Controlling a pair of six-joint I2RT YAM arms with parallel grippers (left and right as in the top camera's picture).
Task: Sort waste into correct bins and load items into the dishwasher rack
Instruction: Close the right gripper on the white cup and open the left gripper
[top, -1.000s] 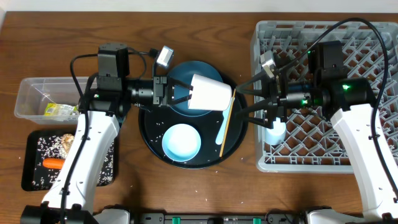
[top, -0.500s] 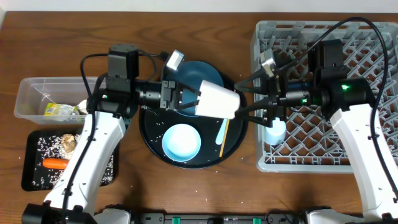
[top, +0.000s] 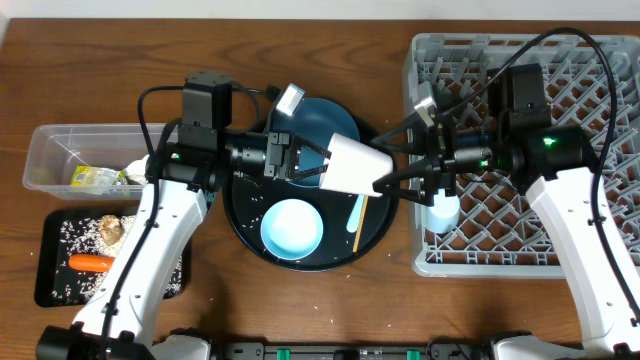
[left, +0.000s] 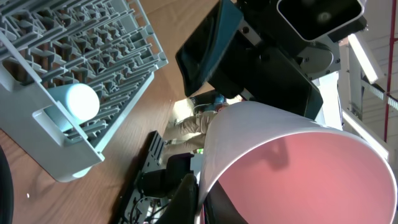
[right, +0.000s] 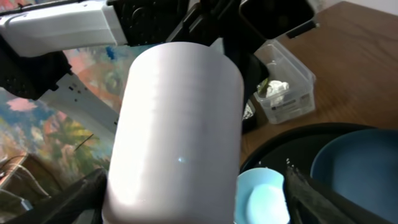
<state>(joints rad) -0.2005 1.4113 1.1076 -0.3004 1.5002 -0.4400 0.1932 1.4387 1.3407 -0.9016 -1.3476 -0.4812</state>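
Handover over the round black tray (top: 238, 215). My left end effector (top: 312, 168) grips the pink cup (top: 352, 165) at its rim, with the cup lying sideways. The right end effector (top: 390, 165) straddles its base, jaws apart. In my judgement the right should clamp squarely before the left releases, then carry the cup to the dishwasher rack (top: 590, 80).

Two cups show: the pink cup (top: 350, 165) at centre and the blue cup (top: 441, 212) in the one rack (top: 480, 245) on the right. There is one bowl (top: 293, 228), one plate (top: 315, 115), one spoon (top: 355, 211) and one chopstick (top: 363, 215). There are two trays, a round tray (top: 235, 210) and a flat tray (top: 45, 290), and one tub (top: 40, 135). On the left lie one carrot (top: 88, 263), one wrapper (top: 92, 178) and one tissue (right: 274, 88).
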